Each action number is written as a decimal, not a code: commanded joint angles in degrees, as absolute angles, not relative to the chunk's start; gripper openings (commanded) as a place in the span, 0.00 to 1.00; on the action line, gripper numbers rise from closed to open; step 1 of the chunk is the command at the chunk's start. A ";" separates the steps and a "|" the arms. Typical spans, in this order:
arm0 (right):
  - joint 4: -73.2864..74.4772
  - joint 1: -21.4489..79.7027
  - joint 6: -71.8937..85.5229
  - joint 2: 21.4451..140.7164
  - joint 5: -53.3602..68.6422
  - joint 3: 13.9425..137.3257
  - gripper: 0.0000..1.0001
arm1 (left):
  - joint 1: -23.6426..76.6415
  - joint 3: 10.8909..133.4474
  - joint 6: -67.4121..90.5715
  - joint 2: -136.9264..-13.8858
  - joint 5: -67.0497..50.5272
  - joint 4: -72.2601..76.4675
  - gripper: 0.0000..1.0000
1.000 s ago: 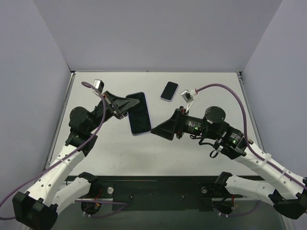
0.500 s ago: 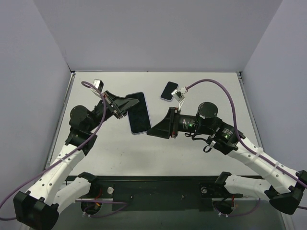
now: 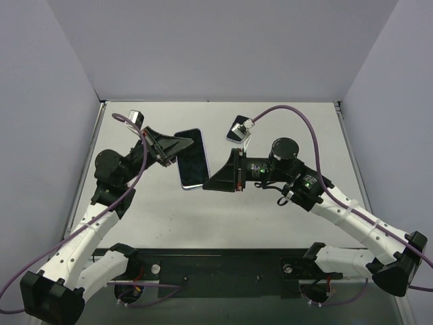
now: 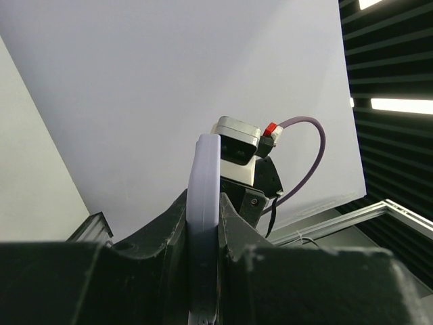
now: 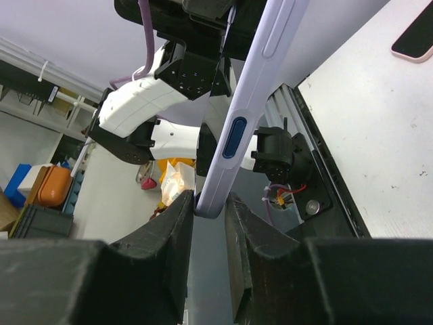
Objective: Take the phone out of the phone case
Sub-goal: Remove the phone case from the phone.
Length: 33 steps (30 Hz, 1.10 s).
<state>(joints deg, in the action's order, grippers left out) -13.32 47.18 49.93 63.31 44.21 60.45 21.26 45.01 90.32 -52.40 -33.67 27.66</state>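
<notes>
The left tool point(image 3: 180, 147) was clamped on one long edge of the lilac phone case point(image 4: 205, 176). The right tool point(image 5: 209, 202) was closed on the opposite corner, so the case hung between them above the tabletop point(image 3: 257, 218). The phone point(image 3: 191, 159) sat in the case, screen up. A second small phone point(image 3: 237, 130) lay on the tabletop just beyond the right tool.

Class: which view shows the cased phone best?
Top external: the cased phone shows most of its screen, with the left gripper and right gripper on opposite sides. Left wrist shows only a thin lilac edge; right wrist, its side with buttons.
</notes>
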 commanded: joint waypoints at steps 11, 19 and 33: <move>-2.45 51.05 16.50 62.74 44.05 59.40 0.00 | 21.71 45.79 112.12 -52.03 -37.17 48.59 0.00; 17.92 59.41 0.44 69.51 22.79 76.80 0.00 | 22.24 47.55 117.07 -51.07 -38.50 49.92 0.00; 18.90 61.35 -4.75 72.60 -1.91 81.92 0.00 | 24.96 47.72 116.98 -53.17 -37.09 50.98 0.00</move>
<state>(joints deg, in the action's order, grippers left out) 19.49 62.41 0.91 69.21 18.48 83.37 21.69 43.03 106.61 -54.37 -35.31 44.03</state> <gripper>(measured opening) 0.149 0.242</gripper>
